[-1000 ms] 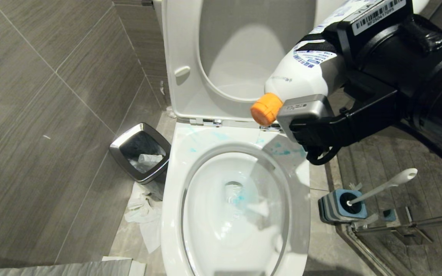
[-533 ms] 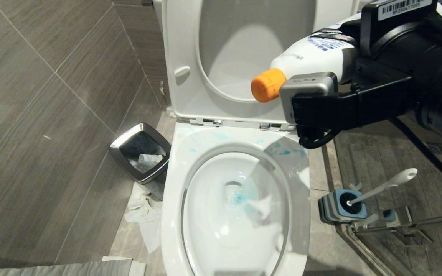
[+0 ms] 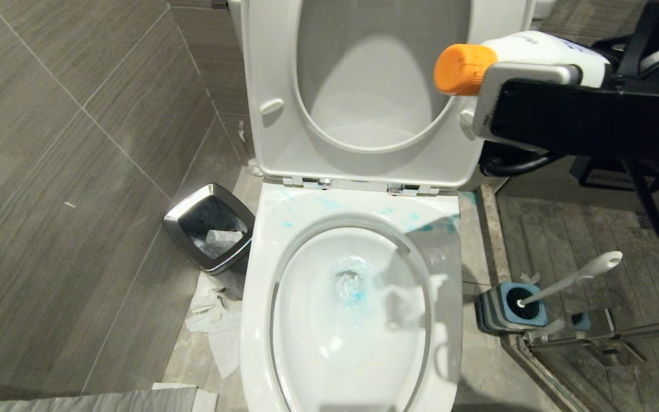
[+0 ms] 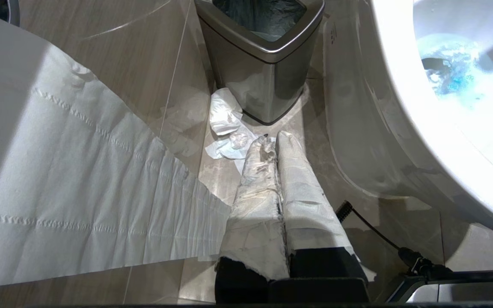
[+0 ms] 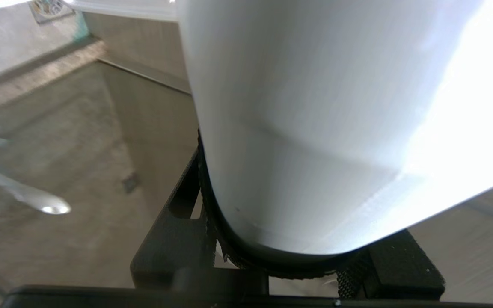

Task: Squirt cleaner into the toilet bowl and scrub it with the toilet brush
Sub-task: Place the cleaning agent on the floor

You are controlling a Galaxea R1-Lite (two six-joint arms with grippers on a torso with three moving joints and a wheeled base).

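Note:
The white toilet bowl point(image 3: 261, 320) stands with its seat and lid point(image 3: 284, 68) raised. Turquoise cleaner tints the water point(image 3: 355, 294) and smears the back rim point(image 3: 421, 227). My right gripper point(image 3: 530, 68) is shut on a white cleaner bottle point(image 3: 541, 48) with an orange cap point(image 3: 462, 68), held about level, high in front of the raised lid's right edge. In the right wrist view the bottle point(image 5: 315, 128) fills the jaws. The toilet brush point(image 3: 578, 277) leans in its blue-grey holder point(image 3: 492, 312) on the floor, right of the bowl. My left gripper point(image 4: 276, 141), its fingers wrapped in paper, hangs shut beside the bowl point(image 4: 400, 107).
A square steel bin point(image 3: 209, 226) stands left of the bowl, with crumpled tissue point(image 3: 212, 320) on the floor by it. A pleated white cloth hangs near my left gripper. A metal door rail point(image 3: 592, 337) runs beside the brush holder. A tiled wall closes the left side.
My right gripper has risen and swung right with the bottle. The bottle's cap has tipped from pointing down over the back rim to about level, up by the lid.

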